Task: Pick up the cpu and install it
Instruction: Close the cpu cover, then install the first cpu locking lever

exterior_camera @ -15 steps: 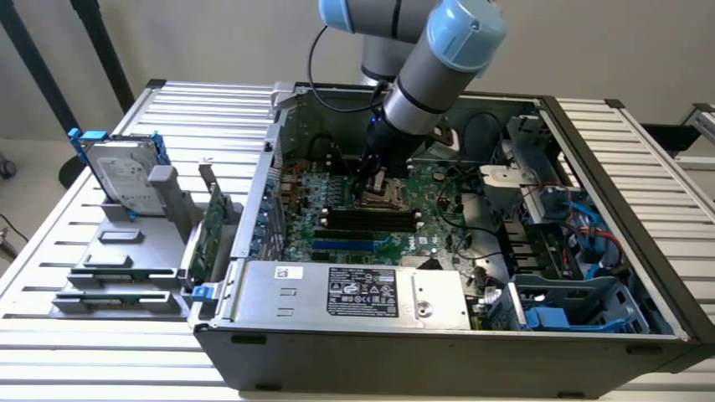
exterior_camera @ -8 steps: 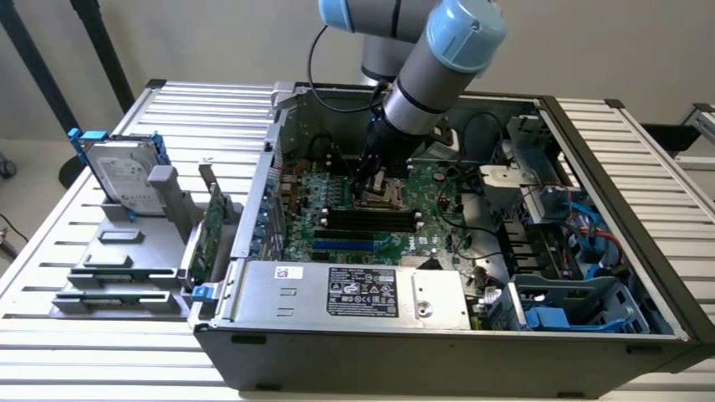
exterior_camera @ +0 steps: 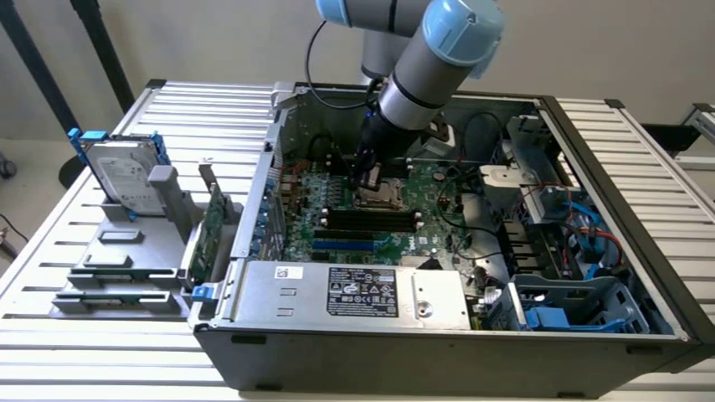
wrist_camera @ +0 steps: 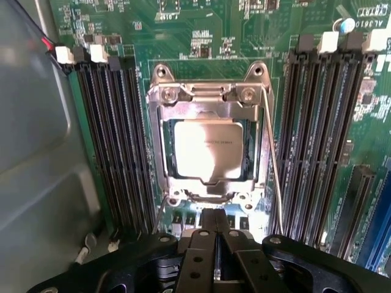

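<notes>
The cpu (wrist_camera: 208,148) is a small square chip with a dull silver top. It lies flat inside the metal socket frame (wrist_camera: 208,93) on the green motherboard, not in my grasp. My gripper (wrist_camera: 215,215) hangs just above the socket's edge, its black fingers (wrist_camera: 201,244) pressed together with nothing between them. In the exterior view the gripper (exterior_camera: 367,177) reaches down into the open computer case, right over the socket (exterior_camera: 388,198).
Dark memory slots (wrist_camera: 116,140) flank the socket on both sides. A grey case wall (wrist_camera: 36,122) stands close by. Outside the case, a hard drive with blue rails (exterior_camera: 120,174) and a green card (exterior_camera: 201,239) sit in a grey holder. The power supply (exterior_camera: 347,293) fills the left and middle of the case's front.
</notes>
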